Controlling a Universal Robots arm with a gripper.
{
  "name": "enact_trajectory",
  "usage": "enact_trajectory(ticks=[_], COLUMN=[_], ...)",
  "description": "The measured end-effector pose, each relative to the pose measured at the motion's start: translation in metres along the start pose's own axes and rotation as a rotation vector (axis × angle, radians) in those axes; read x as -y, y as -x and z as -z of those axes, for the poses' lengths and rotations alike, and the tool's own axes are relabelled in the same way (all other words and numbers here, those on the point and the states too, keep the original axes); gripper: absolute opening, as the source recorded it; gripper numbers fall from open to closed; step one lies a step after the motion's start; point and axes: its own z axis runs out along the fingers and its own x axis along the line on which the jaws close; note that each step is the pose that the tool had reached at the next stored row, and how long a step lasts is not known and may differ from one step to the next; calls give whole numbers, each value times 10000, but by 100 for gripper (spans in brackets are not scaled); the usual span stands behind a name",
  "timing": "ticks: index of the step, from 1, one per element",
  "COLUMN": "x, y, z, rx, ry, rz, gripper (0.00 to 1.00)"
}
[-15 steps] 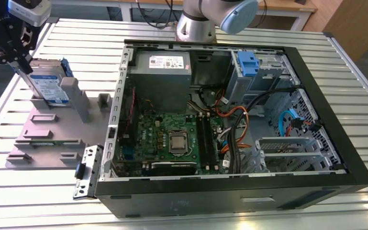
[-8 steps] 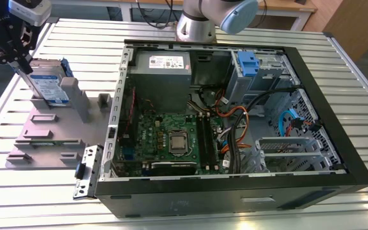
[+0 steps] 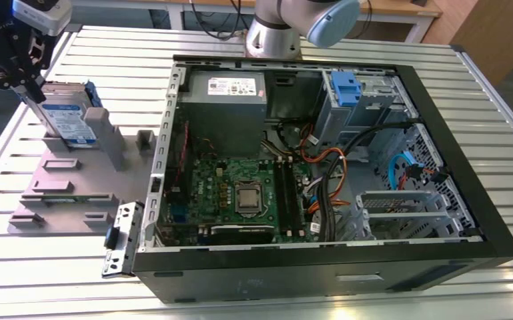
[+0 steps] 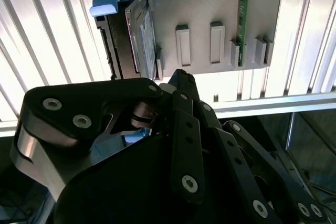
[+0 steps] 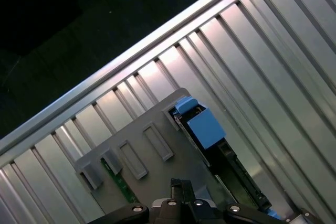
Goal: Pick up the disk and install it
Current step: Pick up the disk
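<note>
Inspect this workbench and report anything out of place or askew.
Nothing is spilled or visibly broken. The oddest item: a metal bracket juts outward from the open computer case, tilted. The disk stands on edge in its grey holder.

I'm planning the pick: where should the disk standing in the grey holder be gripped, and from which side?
Probably from above, pinching the disk across its two broad flat faces near the top edge. It stands on edge in a slot of the grey holder, so its lower part is seated in the slot and the upper part stands free.
</note>
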Motion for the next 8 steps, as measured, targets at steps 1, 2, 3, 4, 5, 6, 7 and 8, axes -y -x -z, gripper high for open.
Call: enact_trajectory(ticks=[1,2,3,4,5,6,7,8], x=[0,0,0,0,0,0,0,0], y=[0,0,0,0,0,0,0,0], z=[0,0,0,0,0,0,0,0], rx=[-1,-1,-2,-3,-3,-4,-5,-5], ry=[0,-1,0,0,-1,-1,-1,-1], rz=[20,39,57,75,93,112,131,149], gripper=[11,11,11,11,11,11,11,11])
